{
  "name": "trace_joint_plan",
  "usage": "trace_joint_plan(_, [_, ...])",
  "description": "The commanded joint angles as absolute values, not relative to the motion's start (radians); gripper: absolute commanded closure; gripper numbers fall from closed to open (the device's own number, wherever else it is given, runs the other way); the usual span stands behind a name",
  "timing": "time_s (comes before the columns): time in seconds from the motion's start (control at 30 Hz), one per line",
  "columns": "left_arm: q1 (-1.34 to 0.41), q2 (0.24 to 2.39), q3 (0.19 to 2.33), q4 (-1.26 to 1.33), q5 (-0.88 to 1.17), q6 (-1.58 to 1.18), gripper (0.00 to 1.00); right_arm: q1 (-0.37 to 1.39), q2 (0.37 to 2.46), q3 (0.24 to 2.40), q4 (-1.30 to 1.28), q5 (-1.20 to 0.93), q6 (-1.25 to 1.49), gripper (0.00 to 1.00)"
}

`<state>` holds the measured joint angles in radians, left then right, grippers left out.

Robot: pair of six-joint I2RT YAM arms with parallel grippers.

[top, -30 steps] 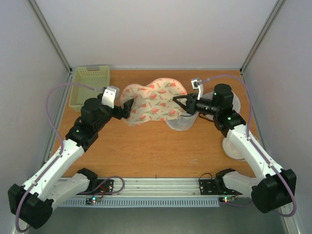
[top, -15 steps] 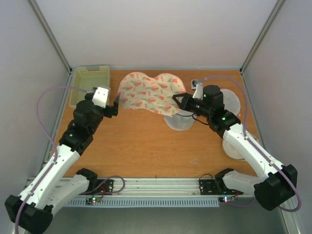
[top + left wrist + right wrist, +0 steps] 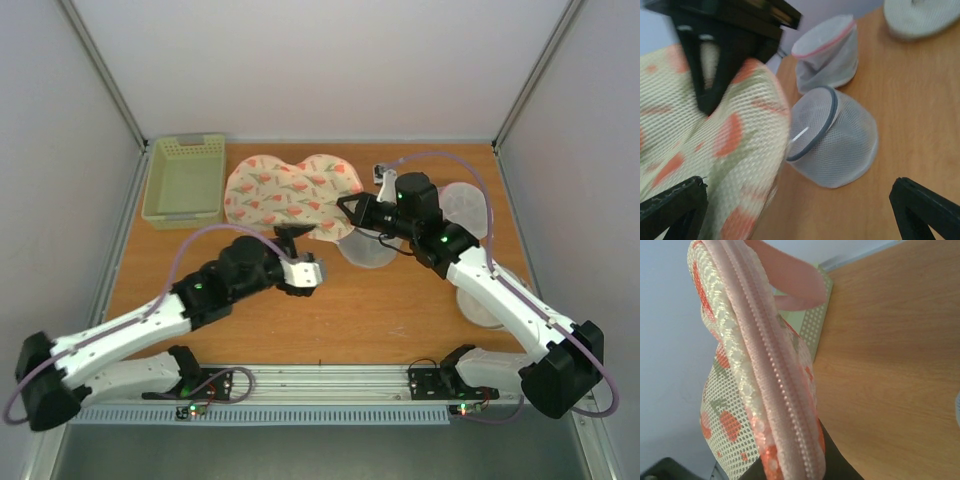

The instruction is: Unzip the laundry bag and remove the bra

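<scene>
Between right claw [image 3: 345,207] tips, seemingly, laundry bag [image 3: 285,190] (left claw [image 3: 292,236] nearby)

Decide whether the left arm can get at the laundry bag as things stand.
Probably yes: the left gripper, jaws open, sits close to the laundry bag, held by the right gripper at its far side; nothing lies between.

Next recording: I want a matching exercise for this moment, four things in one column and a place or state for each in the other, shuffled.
Things
1. beige flower-printed laundry bag
2. pale green plastic basket
3. grey-rimmed white mesh cylinder bag
4. left gripper

Places or states
A. open, holding nothing
B. far-left corner of the wooden table
C. pinched at its edge by the right gripper
D. resting on the table, ungripped

Pairs: 1-C, 2-B, 3-D, 4-A
</scene>
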<state>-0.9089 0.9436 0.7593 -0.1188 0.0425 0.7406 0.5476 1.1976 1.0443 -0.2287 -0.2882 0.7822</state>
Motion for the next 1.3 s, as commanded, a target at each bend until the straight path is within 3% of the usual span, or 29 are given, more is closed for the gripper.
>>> trace_joint_plan(0.0, [-0.962, 1.096, 0.73, 0.215, -0.222, 1.057, 0.01, 0.584, 1.204, 1.095, -0.155, -0.292, 0.783, 0.99])
trace_joint_plan(0.23, [-0.973, 1.252, 0.628, 0.787, -0.383, 1.258, 0.01, 0.591, 1.208, 1.09, -0.138, -0.326, 0.782, 0.99])
trace_joint_plan(0.37, [-0.974, 1.311, 0.626, 0.945, -0.454, 1.31, 0.01, 0.592, 1.21, 1.091, -0.133, -0.335, 0.782, 0.99])
trace_joint_plan(0.6, [-0.957, 1.325, 0.599, 1.032, -0.488, 1.33, 0.08, 0.591, 1.205, 1.1, -0.146, -0.351, 0.766, 0.99])
trace_joint_plan(0.97, [-0.95, 1.182, 0.523, 0.961, -0.486, 1.379, 0.03, 0.591, 1.223, 1.131, -0.153, -0.371, 0.754, 0.99])
trace_joint_plan(1.03, [-0.949, 1.181, 0.529, 0.962, -0.483, 1.382, 0.1, 0.591, 1.229, 1.131, -0.15, -0.383, 0.756, 0.99])
trace_joint_plan(1.07, [-0.949, 1.18, 0.529, 0.966, -0.484, 1.383, 0.19, 0.591, 1.23, 1.128, -0.15, -0.385, 0.755, 0.99])
trace_joint_plan(1.27, [-0.951, 1.153, 0.515, 0.974, -0.499, 1.328, 0.87, 0.585, 1.232, 1.148, -0.175, -0.368, 0.72, 0.99])
